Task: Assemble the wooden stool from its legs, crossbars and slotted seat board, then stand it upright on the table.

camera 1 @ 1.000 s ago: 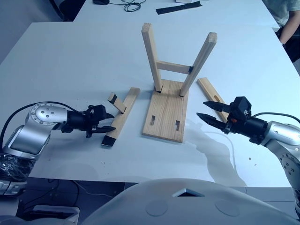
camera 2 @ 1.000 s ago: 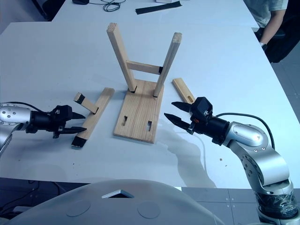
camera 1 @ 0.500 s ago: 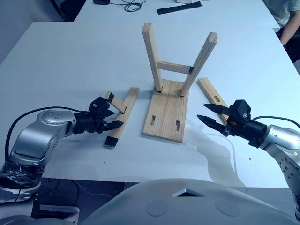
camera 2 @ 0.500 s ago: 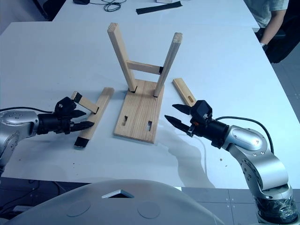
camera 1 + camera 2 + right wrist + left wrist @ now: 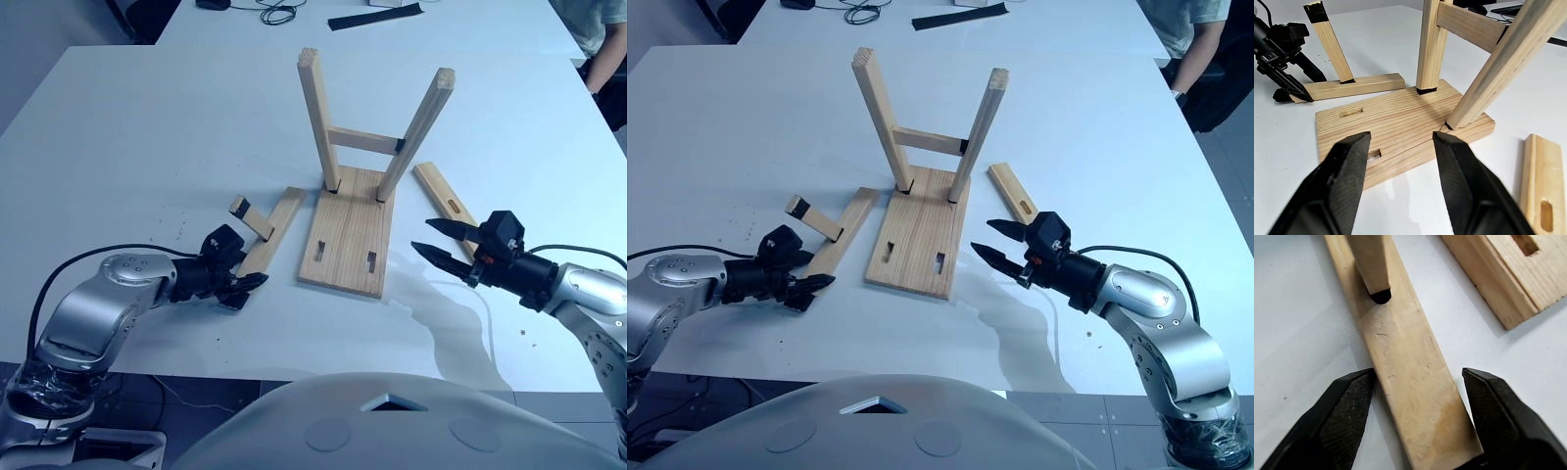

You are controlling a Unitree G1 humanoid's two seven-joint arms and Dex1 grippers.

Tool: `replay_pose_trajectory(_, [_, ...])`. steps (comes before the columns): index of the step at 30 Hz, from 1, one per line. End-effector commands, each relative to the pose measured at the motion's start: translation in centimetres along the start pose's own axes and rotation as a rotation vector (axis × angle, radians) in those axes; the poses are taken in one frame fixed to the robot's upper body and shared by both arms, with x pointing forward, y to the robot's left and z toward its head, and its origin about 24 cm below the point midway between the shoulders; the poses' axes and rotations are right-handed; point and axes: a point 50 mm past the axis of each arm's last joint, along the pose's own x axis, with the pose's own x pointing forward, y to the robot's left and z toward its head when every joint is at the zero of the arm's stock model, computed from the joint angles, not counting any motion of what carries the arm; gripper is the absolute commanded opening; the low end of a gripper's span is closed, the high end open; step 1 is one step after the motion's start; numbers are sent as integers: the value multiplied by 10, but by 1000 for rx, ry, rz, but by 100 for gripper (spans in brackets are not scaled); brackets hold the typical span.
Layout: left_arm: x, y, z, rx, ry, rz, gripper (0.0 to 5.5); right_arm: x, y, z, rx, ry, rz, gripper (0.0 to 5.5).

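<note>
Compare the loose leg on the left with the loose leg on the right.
The left leg carries a crossbar plugged in; the right leg has an empty slot. The left leg's near end lies inside the open left pincer; the right leg lies free. Both are flat on the table.

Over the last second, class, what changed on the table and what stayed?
The left hand swung in and now sits open astride the near end of the loose leg, which shifted slightly toward the seat board. Nothing was grasped. The open right hand, the seat board and its standing leg frame stayed put.
</note>
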Motion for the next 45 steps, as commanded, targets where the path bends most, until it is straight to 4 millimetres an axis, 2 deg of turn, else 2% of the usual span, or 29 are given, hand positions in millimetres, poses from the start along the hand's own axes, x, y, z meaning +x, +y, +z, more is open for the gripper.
replay_pose_trajectory(1, [12, 3, -8, -50, 14, 38, 307, 1, 1, 1, -19, 2, -3, 231])
replay_pose_trajectory(6, [16, 0, -14, -79, 6, 3, 234, 2, 3, 0, -17, 6, 8, 231])
replay_pose_trajectory(10, [18, -1, -21, -93, 6, -18, 203, 2, 2, 0, -17, 6, 8, 231])
replay_pose_trajectory(17, [21, 9, -26, -117, -50, -5, 202, 2, 0, -1, -22, 13, 12, 231])
replay_pose_trajectory(20, [18, 25, -15, -115, -119, 54, 202, 2, -1, -2, -27, 15, 16, 231])
replay_pose_trajectory(26, [-1, 63, 27, -113, -345, 189, 202, 3, -8, 1, -49, 20, 28, 231])
replay_pose_trajectory(30, [-15, 69, 59, -101, -546, 206, 202, 4, -12, 2, -60, 22, 39, 231])
replay_pose_trajectory(33, [-32, 61, 85, -97, -738, 129, 202, 5, -15, 4, -69, 20, 47, 231])
replay_pose_trajectory(37, [-68, 36, 111, -39, -962, -124, 202, 4, -20, 14, -83, -22, 72, 231])
replay_pose_trajectory(40, [-93, 17, 122, 48, -1057, -304, 202, 1, -26, 35, -59, -128, 102, 231])
replay_pose_trajectory(42, [-103, 8, 126, 73, -1100, -387, 202, -1, -31, 50, -36, -197, 124, 231])
replay_pose_trajectory(44, [-105, -3, 130, 93, -1107, -485, 202, -3, -34, 66, -23, -263, 149, 231])
replay_pose_trajectory(45, [-102, -10, 132, 99, -1097, -536, 202, -5, -34, 73, -19, -297, 159, 252])
